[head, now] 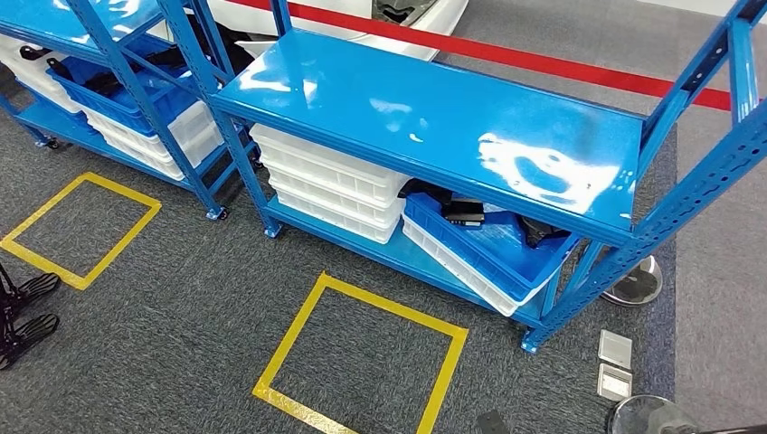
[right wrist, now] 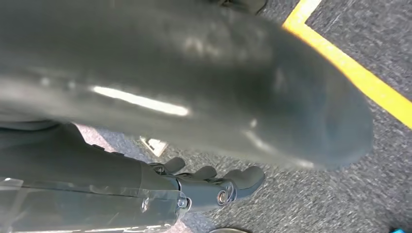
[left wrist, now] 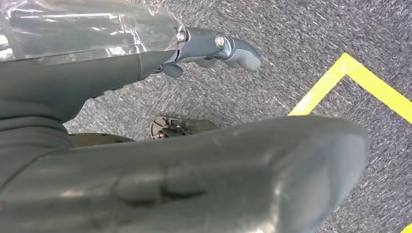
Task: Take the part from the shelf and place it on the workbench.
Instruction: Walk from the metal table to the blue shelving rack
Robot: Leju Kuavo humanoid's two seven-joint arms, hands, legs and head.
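both hands hang free above the carpet, parts in the tray on the lower shelf

the left hand hangs over grey carpet, its thick grey thumb large in the foreground and its darker fingers stretched out and apart, grasping nothing. a corner of yellow floor tape lies beyond it. the right hand likewise hangs above the carpet with its fingers extended and spread, released, holding nothing; a strip of yellow tape runs past it.

from the head view, a yellow taped square marks the carpet just in front of a blue metal shelf rack with a glossy bare top board. on the lower shelf, a stack of white plastic crates sits to the left, and beside it a blue plastic tray rests tilted on a white tray. the black parts lie inside this blue tray, partly hidden under the top board. a second blue rack stands further left with more blue and white crates holding dark items, and another yellow taped square lies before it.
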